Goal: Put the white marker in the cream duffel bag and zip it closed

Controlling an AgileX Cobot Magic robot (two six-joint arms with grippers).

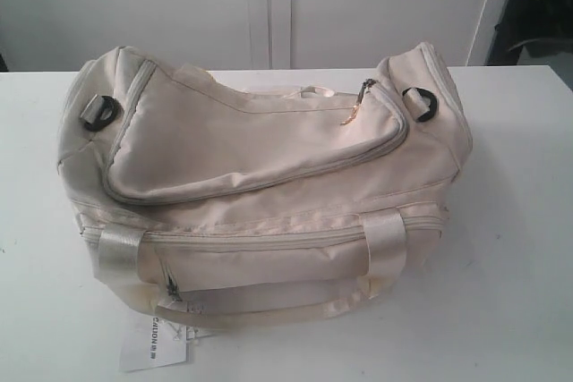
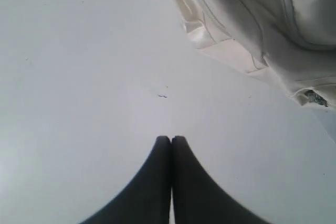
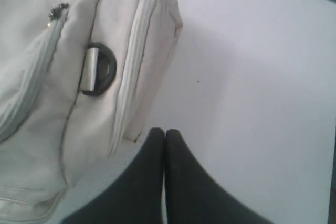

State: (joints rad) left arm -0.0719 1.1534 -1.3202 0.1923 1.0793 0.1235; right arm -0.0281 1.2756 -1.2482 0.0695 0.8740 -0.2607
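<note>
Left gripper: fingers pressed together, nothing between them, poised over bare white table. The cream duffel bag lies near it, not touching.

Right gripper: fingers pressed together, empty, just beside the bag's end panel, which carries a black strap ring.

Exterior view: neither gripper shows. The bag rests in the middle of the table, with a zipped pocket on top and shiny handles at its near side. A white paper tag lies on the table at the near left corner; its dark print reads roughly "CAUTION". The wrist views do not show the tag.

Where the white marker lies cannot be told.
</note>
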